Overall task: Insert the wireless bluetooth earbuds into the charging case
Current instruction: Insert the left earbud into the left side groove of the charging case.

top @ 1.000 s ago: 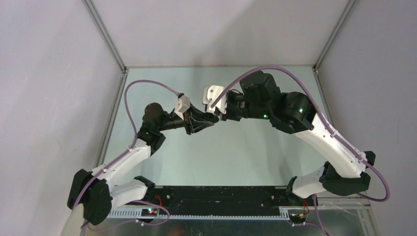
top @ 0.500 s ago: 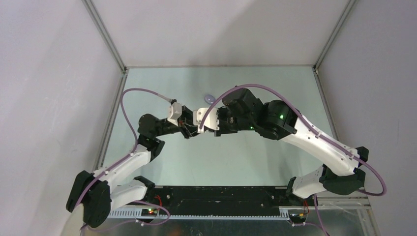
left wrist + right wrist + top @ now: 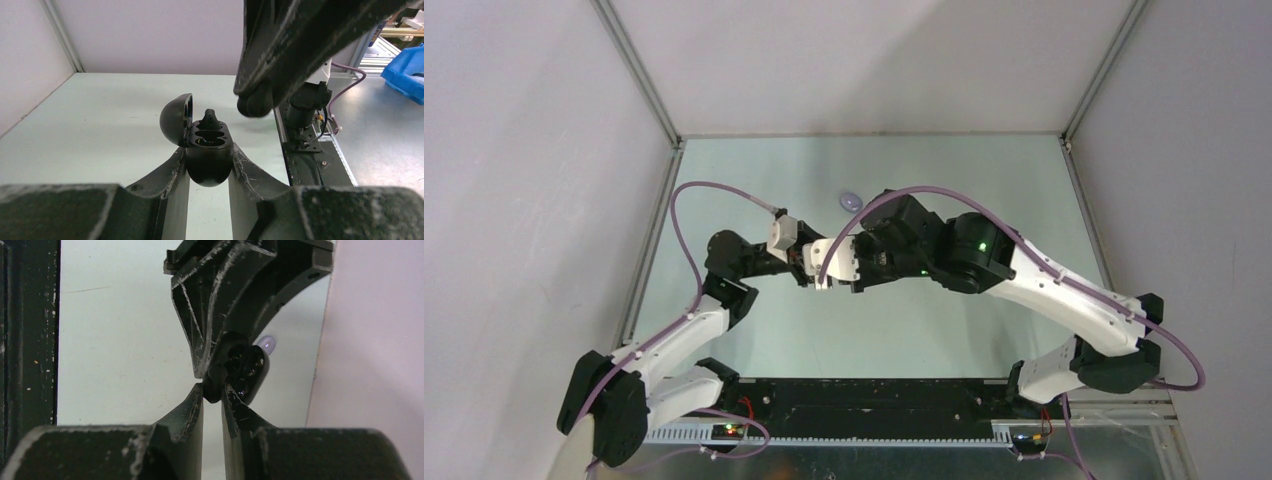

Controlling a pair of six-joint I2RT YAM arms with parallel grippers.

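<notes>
A black charging case [image 3: 209,160] with its lid swung open to the left is held off the table, my left gripper [image 3: 209,167] shut on its lower body. One small black earbud [image 3: 210,118] sticks up at the case's far slot. My right gripper [image 3: 213,390] comes in from the right and is shut on another small black earbud [image 3: 214,384], right beside the open case [image 3: 248,367]. In the left wrist view the right gripper's dark fingertips [image 3: 255,102] hang just above and right of the case. In the top view both grippers meet at mid-table, the case hidden beneath them.
A small pale lilac oval piece [image 3: 851,199] lies on the green table [image 3: 984,170] behind the grippers, and it shows past the case [image 3: 268,344] in the right wrist view. Metal frame posts [image 3: 639,75] and grey walls bound the table.
The right arm has come down, and the right gripper has closed in on the left one. The lilac piece, covered at first, still shows behind them.
</notes>
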